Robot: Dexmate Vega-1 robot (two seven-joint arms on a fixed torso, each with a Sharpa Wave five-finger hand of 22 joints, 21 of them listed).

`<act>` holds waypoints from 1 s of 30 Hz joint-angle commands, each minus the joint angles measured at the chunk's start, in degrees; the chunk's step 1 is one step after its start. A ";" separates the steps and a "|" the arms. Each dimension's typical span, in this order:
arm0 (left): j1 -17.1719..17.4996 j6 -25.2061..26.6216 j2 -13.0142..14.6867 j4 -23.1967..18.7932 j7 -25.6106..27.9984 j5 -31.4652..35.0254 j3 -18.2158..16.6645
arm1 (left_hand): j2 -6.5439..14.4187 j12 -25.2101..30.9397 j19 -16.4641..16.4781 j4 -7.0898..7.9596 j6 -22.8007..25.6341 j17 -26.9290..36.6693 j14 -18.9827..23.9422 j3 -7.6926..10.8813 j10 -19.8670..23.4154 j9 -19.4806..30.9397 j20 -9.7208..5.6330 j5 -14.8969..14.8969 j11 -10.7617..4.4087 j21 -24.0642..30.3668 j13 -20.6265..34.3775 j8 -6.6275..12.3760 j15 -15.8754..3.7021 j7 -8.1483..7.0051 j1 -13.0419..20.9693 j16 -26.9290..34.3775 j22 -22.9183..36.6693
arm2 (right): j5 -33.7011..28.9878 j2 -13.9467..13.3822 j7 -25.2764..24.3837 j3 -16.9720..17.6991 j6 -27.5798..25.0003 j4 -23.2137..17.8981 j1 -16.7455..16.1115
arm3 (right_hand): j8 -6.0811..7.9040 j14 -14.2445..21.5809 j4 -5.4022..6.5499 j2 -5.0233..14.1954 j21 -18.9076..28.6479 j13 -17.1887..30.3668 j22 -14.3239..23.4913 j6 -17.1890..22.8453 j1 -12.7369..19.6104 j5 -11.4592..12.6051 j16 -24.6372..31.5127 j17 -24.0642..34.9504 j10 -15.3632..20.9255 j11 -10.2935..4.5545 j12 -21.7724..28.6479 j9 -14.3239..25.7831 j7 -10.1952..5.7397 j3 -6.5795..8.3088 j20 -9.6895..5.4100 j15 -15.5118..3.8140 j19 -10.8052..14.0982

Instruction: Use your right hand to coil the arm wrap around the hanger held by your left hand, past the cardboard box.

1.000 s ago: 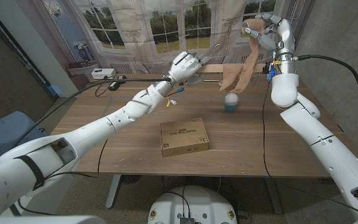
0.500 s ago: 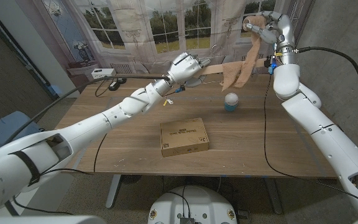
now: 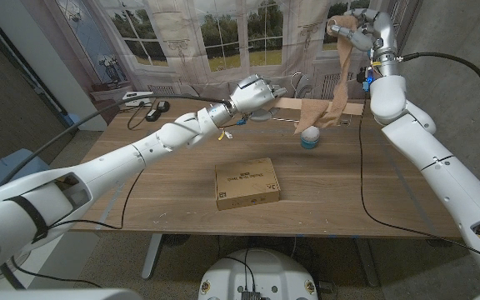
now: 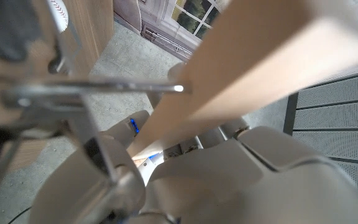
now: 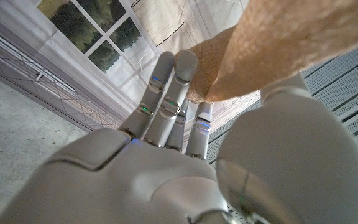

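My left hand (image 3: 255, 92) grips a wooden hanger (image 3: 307, 104) above the table's far side, beyond the cardboard box (image 3: 247, 183). The hanger's bar points to the right. A tan arm wrap (image 3: 341, 75) hangs loosely from my raised right hand (image 3: 358, 27) down to the bar's right part, where it is wound on, and its tail hangs just below. In the left wrist view the wooden bar (image 4: 260, 68) and metal hook (image 4: 104, 90) cross above my left hand (image 4: 229, 180). The right wrist view has my right hand (image 5: 135, 174) holding the wrap (image 5: 278, 43) between thumb and fingers.
A white ball on a small blue cup (image 3: 310, 137) stands on the table (image 3: 407, 192) below the middle of the hanger's bar. A white device (image 3: 140, 98) and black cables lie at the back left. A window backdrop stands behind, and a grey wall is close on the right.
My right hand has moved farther out with the wrap, which still hangs loosely. The bunched fabric on the bar is about as it was. My left hand has edged right with the hanger.
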 commanded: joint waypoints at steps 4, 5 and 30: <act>1.17 -0.93 -1.30 4.17 12.21 -2.85 -1.69 | 0.79 0.29 0.16 0.25 -0.06 -0.26 0.02 0.03 0.23 0.23 -3.25 0.14 0.03 0.01 0.13 0.40 -0.07 0.02 -0.12 -0.33 -0.07 | 3.17 -2.21 1.62 0.55 -2.59 0.41 0.34 | 0.17 -0.13 1.40 21.14 -0.22 0.16 0.07 13.61 20.85 0.05 -0.06 0.08 11.24 -6.90 -0.24 0.18 3.98 1.91 -1.56 -1.80 0.15; 1.37 -1.50 -1.93 5.31 15.41 -4.33 -2.12 | 0.81 0.33 0.12 0.26 -0.10 -0.21 0.14 0.03 0.37 0.23 -3.21 0.14 -0.04 0.07 0.13 0.40 -0.06 -0.05 -0.14 -0.26 0.03 | 3.66 -2.32 2.04 0.47 -3.18 0.70 0.29 | 0.17 -0.03 1.43 21.16 -0.24 0.27 0.08 13.59 20.81 0.04 0.00 0.10 11.17 -6.88 -0.22 0.19 3.94 1.90 -1.60 -1.80 0.08; 6.17 -11.39 -6.58 5.56 15.44 -25.59 -10.86 | 1.36 0.31 0.36 0.40 -0.94 0.21 0.43 0.10 0.44 0.50 -3.43 -0.09 -0.33 0.16 0.14 1.07 -0.26 0.16 -0.87 0.30 0.28 | 9.08 -0.47 3.29 -4.04 -2.28 8.57 -0.10 | 0.10 -0.08 1.30 21.20 -0.11 0.05 0.10 13.53 20.78 -0.14 -0.09 -0.04 11.37 -6.72 -0.44 0.11 4.18 2.13 -1.46 -1.82 0.16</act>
